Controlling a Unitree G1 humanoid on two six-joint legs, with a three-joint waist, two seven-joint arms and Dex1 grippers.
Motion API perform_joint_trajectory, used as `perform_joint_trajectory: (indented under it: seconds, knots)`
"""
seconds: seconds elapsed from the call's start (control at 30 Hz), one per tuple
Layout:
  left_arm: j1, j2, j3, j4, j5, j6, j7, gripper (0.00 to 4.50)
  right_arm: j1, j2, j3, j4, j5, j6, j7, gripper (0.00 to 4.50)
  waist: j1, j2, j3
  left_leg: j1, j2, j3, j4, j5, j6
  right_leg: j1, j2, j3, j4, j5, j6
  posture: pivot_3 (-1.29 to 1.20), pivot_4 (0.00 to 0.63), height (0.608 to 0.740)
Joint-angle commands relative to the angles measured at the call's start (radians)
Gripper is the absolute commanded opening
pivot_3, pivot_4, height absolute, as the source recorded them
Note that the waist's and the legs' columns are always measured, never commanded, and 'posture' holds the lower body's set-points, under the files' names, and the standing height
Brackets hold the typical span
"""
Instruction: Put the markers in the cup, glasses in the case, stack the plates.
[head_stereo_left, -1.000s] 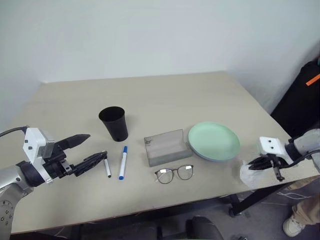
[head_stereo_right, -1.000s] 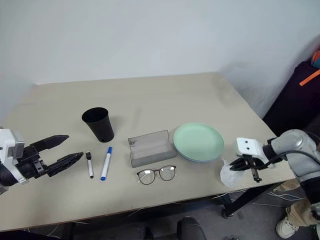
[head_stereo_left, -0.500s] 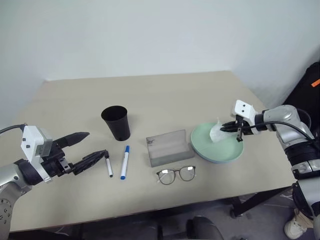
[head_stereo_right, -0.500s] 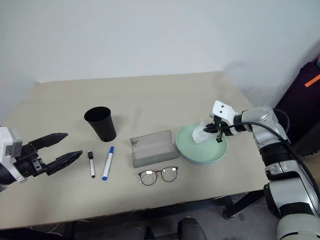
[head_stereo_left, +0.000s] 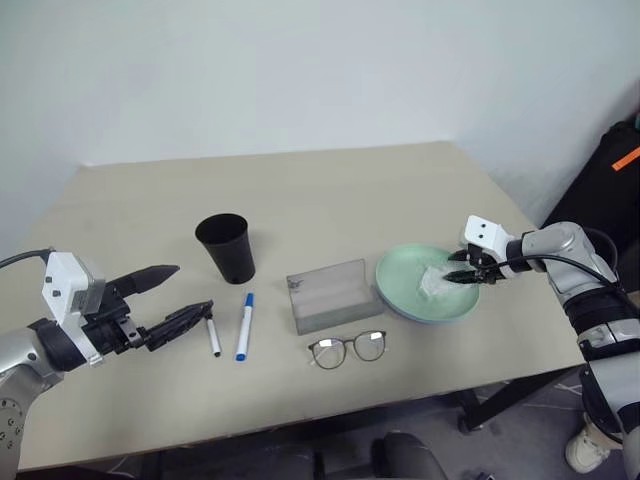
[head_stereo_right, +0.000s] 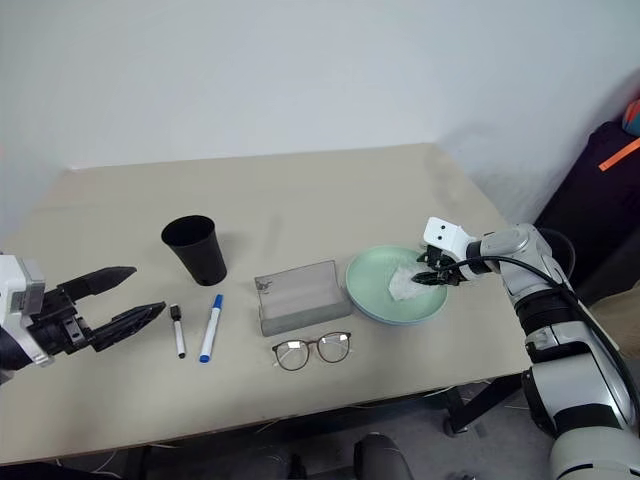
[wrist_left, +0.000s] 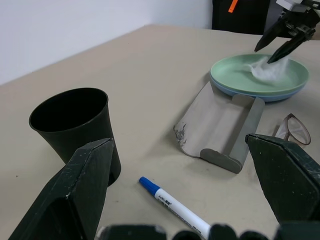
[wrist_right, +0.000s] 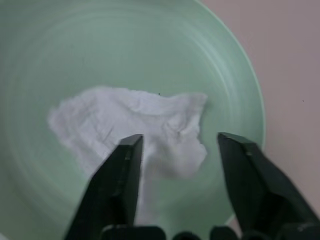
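The mint green plate rests on the light blue plate at the table's right. A crumpled white tissue lies in the green plate. My right gripper hovers just over the tissue, open, its fingers to either side of it. Left of the plates stands the grey case, lid open, with the glasses in front of it. The blue-capped marker and the black-capped marker lie side by side near the black cup. My left gripper hangs open left of the markers.
The table's front edge runs close in front of the glasses and its right edge just past the plates. A dark bag with an orange strip stands off the table at the right. A white wall backs the table.
My right gripper carried the tissue from the table's right edge to the green plate, lowered and opened; the tissue now lies in the plate. The left arm stayed still.
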Motion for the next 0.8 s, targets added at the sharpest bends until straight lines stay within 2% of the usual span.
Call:
perform_joint_trajectory:
  seconds: [0.03, 0.07, 0.23, 0.33, 0.57, 0.8]
  knots:
    - [-0.039, 0.027, -0.019, -0.031, -0.005, -0.004, 0.0, 4.5, -0.042, -0.027, -0.059, -0.055, 0.039, -0.011, 0.031, 3.94, 0.001, 0.0, 0.0, 0.0, 0.0, 0.0, 0.0, 0.0, 0.0, 0.0, 0.0, 0.0, 0.0, 0.0, 0.0, 0.0, 0.0, 0.738]
    - [-0.053, 0.03, -0.042, -0.038, -0.001, -0.004, 0.004, 4.5, -0.051, -0.034, -0.079, -0.07, 0.068, 0.003, 0.059, 4.26, 0.001, 0.0, 0.0, 0.0, 0.0, 0.0, 0.0, 0.0, 0.0, 0.0, 0.0, 0.0, 0.0, 0.0, 0.0, 0.0, 0.0, 0.738]
    - [-0.151, 0.033, -0.236, -0.076, 0.044, 0.025, 0.042, 4.5, -0.041, -0.089, -0.17, -0.246, 0.264, 0.12, 0.29, 4.26, 0.005, 0.002, 0.0, -0.001, -0.001, -0.002, 0.0, 0.0, 0.0, 0.001, 0.0, 0.0, 0.0, 0.001, 0.002, 0.0, 0.0, 0.738]
    - [-0.225, 0.014, -0.361, -0.076, 0.068, 0.055, 0.069, 4.5, -0.033, -0.116, -0.183, -0.32, 0.318, 0.186, 0.355, 4.26, 0.004, 0.001, 0.0, 0.0, -0.001, -0.002, 0.0, 0.0, 0.0, 0.002, 0.0, 0.0, 0.0, 0.001, 0.002, 0.0, 0.0, 0.738]
    - [-0.452, -0.043, -0.69, -0.008, 0.221, 0.117, 0.101, 4.5, -0.027, -0.129, -0.18, -0.374, 0.343, 0.217, 0.377, 4.26, 0.003, 0.001, 0.0, 0.0, -0.001, -0.002, 0.001, 0.001, 0.001, 0.003, 0.001, 0.0, 0.0, 0.003, 0.005, 0.0, 0.0, 0.738]
    - [-0.608, -0.061, -0.904, 0.069, 0.355, 0.118, 0.04, 4.5, -0.013, -0.117, -0.176, -0.394, 0.341, 0.218, 0.357, 4.26, 0.003, 0.001, 0.0, 0.0, -0.002, -0.002, 0.002, 0.001, 0.002, 0.002, 0.001, 0.001, 0.0, 0.004, 0.006, 0.0, 0.0, 0.738]
